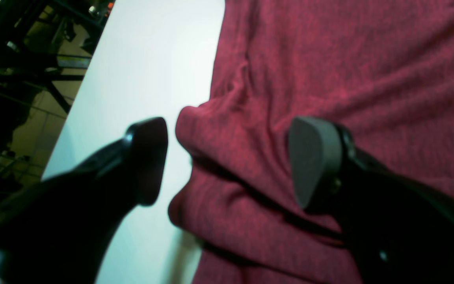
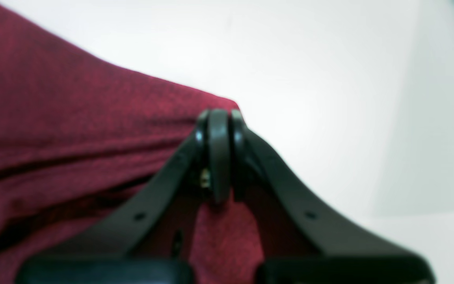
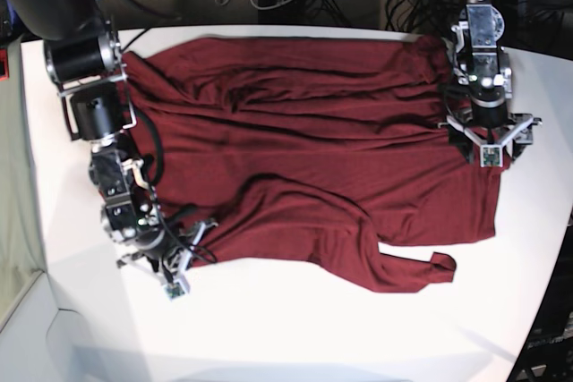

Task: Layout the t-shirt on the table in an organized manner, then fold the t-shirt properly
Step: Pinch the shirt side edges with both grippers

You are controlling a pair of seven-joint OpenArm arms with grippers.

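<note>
My right gripper [image 2: 219, 157] has its fingers pressed together on a corner of the t-shirt [image 3: 304, 167], which lies rumpled across the middle of the table [image 3: 295, 328]. To spread it well I should, I think, pull that corner outward low and slowly, keeping the cloth taut. My left gripper [image 1: 227, 161] leans low over the shirt's far-side edge, fingers [image 1: 313, 157] spread either side of a raised fold, gripping nothing.

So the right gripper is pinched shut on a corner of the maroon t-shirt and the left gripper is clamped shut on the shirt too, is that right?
Not quite. The right gripper is shut on the t-shirt, but the left gripper is open, its jaws straddling a bunched edge of the cloth without closing on it, as the left wrist view shows.
</note>
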